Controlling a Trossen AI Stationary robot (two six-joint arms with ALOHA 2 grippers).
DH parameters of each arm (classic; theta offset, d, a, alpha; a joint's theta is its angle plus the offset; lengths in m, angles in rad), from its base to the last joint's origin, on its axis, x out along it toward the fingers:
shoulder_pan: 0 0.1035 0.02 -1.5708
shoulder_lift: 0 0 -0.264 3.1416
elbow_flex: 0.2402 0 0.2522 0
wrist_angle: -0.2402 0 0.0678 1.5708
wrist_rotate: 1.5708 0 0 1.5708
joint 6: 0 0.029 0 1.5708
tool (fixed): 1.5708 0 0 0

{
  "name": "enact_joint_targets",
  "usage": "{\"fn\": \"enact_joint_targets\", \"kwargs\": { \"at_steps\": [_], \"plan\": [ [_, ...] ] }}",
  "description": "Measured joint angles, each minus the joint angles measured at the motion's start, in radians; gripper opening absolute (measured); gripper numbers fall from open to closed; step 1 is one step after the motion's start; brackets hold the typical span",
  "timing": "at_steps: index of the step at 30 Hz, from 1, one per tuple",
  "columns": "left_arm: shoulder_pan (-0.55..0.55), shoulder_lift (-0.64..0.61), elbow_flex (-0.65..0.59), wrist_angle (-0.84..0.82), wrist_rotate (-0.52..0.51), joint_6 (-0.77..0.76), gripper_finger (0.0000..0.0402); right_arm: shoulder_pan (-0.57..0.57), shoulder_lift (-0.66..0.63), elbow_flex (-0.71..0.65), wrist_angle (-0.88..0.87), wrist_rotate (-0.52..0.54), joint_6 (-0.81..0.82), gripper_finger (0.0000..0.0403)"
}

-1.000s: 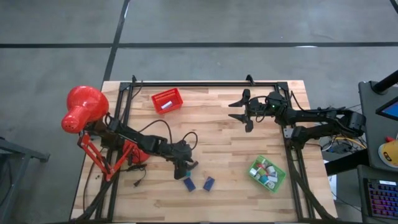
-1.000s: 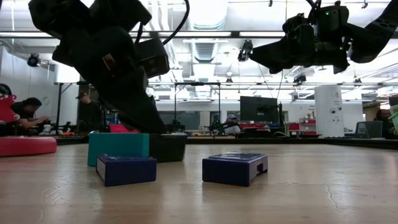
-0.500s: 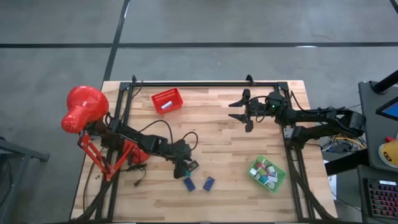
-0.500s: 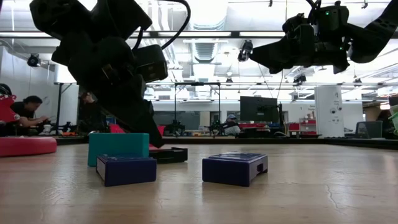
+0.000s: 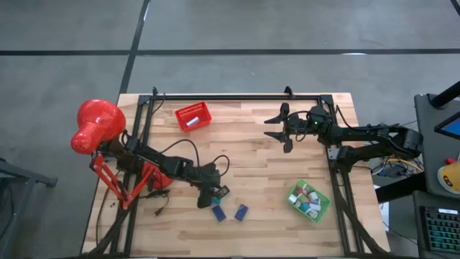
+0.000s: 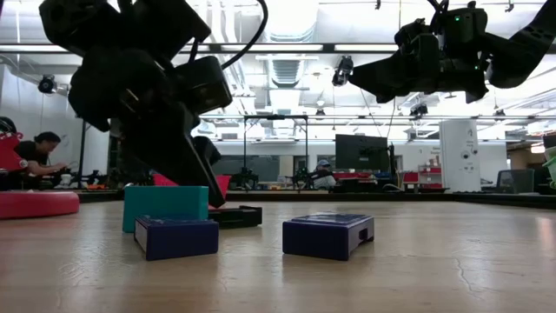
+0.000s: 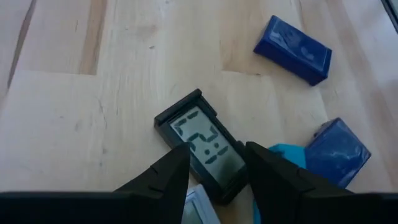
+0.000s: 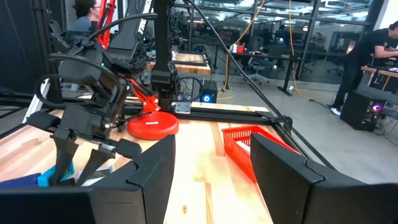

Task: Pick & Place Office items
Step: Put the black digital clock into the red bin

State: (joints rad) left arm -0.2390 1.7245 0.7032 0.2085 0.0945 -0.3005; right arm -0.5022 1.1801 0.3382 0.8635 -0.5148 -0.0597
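Note:
A flat black device with a grey digit display (image 7: 199, 140) lies face up on the table (image 5: 223, 191) (image 6: 236, 216). My left gripper (image 7: 214, 180) (image 5: 209, 199) is open just above it, one finger on each side of its near end. A teal block (image 6: 165, 207) (image 7: 287, 154) and two navy blocks (image 5: 218, 213) (image 5: 241, 211) rest flat close by. My right gripper (image 5: 277, 129) (image 8: 208, 180) is open and hangs high over the far right part of the table.
A green tray (image 5: 325, 208) with several small pieces sits near the right edge. A red tray (image 5: 194, 116) holding a white piece stands toward the far edge. A big red lamp (image 5: 97, 124) and its base (image 6: 35, 204) occupy the left side. People sit in the room behind.
My left gripper has barely moved. The black device, which stood taller under the gripper a second ago, now lies flat on the table. The right arm has kept still.

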Motion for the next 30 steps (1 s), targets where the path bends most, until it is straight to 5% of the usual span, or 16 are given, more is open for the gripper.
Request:
{"fn": "enact_joint_targets", "kwargs": {
  "at_steps": [15, 30],
  "plan": [
    [-0.002, 0.0, -0.002, 0.056, 0.072, 0.168, 0.0163, 0.0, 0.0, 0.0, 0.0, 0.0, 0.0, 0.0203],
    [0.052, 0.027, -0.002, 0.031, 0.153, -0.068, 0.0163, 0.0, 0.0, 0.0, 0.0, 0.0, 0.0, 0.0203]
  ]
}}
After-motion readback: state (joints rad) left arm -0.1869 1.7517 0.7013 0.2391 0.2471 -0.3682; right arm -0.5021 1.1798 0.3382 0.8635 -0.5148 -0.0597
